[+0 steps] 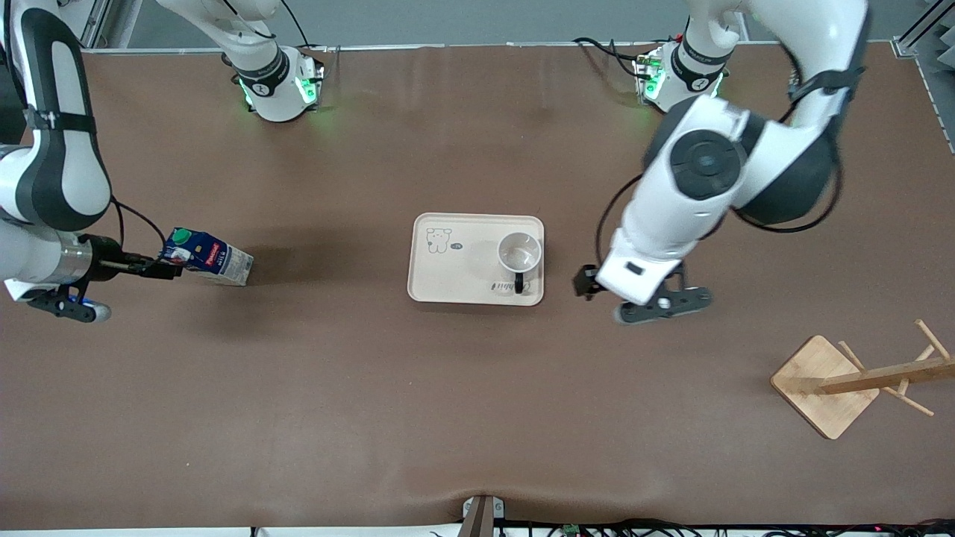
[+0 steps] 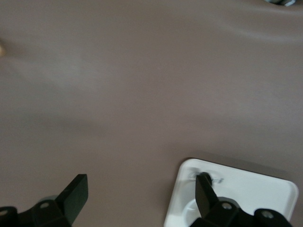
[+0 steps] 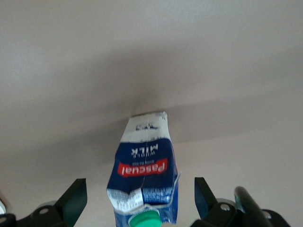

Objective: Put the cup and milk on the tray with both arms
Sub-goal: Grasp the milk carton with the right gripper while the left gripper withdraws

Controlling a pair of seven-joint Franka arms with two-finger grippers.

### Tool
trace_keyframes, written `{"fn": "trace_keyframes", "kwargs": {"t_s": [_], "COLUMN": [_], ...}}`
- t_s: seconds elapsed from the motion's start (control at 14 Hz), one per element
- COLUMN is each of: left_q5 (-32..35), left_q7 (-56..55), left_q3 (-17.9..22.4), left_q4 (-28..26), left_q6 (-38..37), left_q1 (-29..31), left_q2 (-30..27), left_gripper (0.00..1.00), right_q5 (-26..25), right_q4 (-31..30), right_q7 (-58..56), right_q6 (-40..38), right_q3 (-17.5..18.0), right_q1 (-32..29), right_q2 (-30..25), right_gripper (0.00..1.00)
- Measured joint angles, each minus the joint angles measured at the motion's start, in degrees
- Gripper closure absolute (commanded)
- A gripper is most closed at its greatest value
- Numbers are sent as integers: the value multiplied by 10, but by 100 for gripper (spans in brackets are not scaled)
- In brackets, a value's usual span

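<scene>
The white cup [image 1: 519, 253] stands on the cream tray [image 1: 455, 280], at the tray's end toward the left arm, with its black handle pointing toward the front camera. My left gripper [image 1: 586, 282] is open and empty over the table just beside that end of the tray. A corner of the tray shows in the left wrist view [image 2: 251, 189], by my left gripper [image 2: 142, 194]. The blue milk [image 1: 213, 257] stands on the table toward the right arm's end. My right gripper [image 1: 166, 264] is open. In the right wrist view my right gripper [image 3: 139, 198] has a finger on each side of the top of the milk [image 3: 144, 165], neither touching it.
A wooden mug rack [image 1: 824, 384] with pegs stands toward the left arm's end, nearer the front camera than the tray. Brown table [image 1: 336, 373] lies between the milk and the tray.
</scene>
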Motion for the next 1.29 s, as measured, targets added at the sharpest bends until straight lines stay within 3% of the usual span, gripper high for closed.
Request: {"fn": "trace_keyframes", "kwargs": {"t_s": [0.29, 0.71, 0.93, 1.0, 1.07, 1.14, 1.29], "left_q5": [0, 0, 0, 0, 0, -4, -20], "left_q7": [79, 194, 231, 246, 264, 277, 294], "left_q3": [0, -2, 4, 13, 30, 56, 110], "left_q4": [0, -1, -2, -5, -10, -19, -39], "left_q6": [-43, -87, -115, -129, -138, -143, -146], "left_q1": [70, 164, 165, 162, 152, 135, 101], "left_q2": [-53, -119, -146, -157, -168, -180, -203], "left_gripper": [0, 0, 0, 0, 0, 0, 0], "right_q5": [0, 0, 0, 0, 0, 0, 0], "right_q4": [-44, -137, -155, -158, -159, -159, -158], "right_q7": [-18, -19, -21, -22, -22, -22, -22], "right_q6": [18, 134, 135, 134, 130, 125, 125], "right_q3": [0, 1, 1, 1, 1, 1, 2], "right_q1": [0, 0, 0, 0, 0, 0, 0], "right_q2": [-25, -52, -56, -57, -60, -63, -65], "right_gripper": [0, 0, 36, 53, 78, 88, 90]}}
